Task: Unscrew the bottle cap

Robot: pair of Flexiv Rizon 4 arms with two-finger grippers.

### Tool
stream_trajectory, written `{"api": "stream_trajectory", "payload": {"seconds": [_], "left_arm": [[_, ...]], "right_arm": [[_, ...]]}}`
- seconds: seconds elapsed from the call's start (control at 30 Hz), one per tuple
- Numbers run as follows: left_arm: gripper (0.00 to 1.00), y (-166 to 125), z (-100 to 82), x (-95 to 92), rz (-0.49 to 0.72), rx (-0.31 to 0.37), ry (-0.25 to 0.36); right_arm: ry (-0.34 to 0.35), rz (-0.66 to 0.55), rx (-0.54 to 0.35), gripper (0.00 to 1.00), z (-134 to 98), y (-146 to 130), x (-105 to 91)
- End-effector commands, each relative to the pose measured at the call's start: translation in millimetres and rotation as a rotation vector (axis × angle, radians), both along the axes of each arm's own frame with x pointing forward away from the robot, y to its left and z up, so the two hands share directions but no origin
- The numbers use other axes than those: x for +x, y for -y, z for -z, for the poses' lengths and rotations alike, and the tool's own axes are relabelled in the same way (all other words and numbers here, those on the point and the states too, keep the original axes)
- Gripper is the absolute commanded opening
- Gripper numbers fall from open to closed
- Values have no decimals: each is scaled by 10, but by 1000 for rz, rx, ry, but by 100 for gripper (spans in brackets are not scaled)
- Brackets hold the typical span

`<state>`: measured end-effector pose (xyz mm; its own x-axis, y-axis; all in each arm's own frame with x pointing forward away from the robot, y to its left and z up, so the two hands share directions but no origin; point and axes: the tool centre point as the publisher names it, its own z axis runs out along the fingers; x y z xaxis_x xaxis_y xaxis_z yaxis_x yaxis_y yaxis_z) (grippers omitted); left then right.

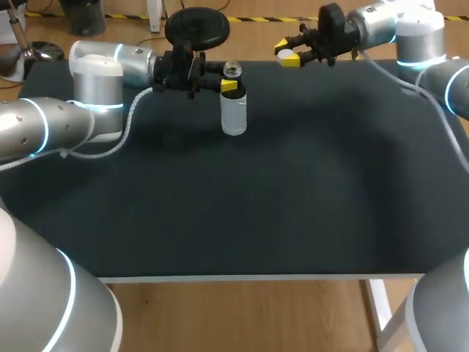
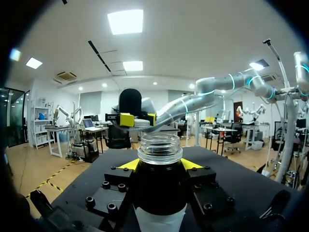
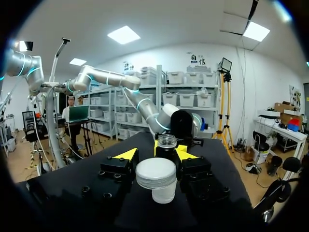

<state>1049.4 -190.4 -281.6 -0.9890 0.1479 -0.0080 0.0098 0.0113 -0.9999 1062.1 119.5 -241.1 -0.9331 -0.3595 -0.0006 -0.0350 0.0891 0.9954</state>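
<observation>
Left fingers clamp the open bottle; right fingers pinch the cap.

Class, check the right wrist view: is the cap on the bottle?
No: the bottle stands open-necked; the cap sits in the right tool, apart.

1. Left wrist view: the bottle has its base cut off by the edge. Its body blocks only the middle of the left gripper (black jaws and yellow tips show on either side).
2. Head view: the bottle neck hides the left gripper's far finger; one yellow tip is visible.
3. Head view: the cap in the right gripper is too small for detail and partly covered by the tips.
4. Right wrist view: the cap hides part of the bottle body; the open neck shows beyond it.
5. Head view: the counter has its near corners hidden under the arm links.
</observation>
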Motion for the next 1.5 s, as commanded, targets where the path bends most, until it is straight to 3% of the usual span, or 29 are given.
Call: {"api": "stream_trajectory", "payload": {"seconds": [0.03, 0.5, 0.87, 1.5], "left_arm": [[0, 8, 0, 11, 1, 1, -1], [0, 8, 0, 11, 1, 1, -1], [0, 8, 0, 11, 1, 1, -1], [0, 8, 0, 11, 1, 1, -1]], "right_arm": [[61, 552, -59, 0, -100, 5, -267], [67, 730, -157, 0, -172, -62, -588], [74, 855, -204, 0, -179, -47, -701], [65, 961, -266, 0, -65, -49, -809]]}}
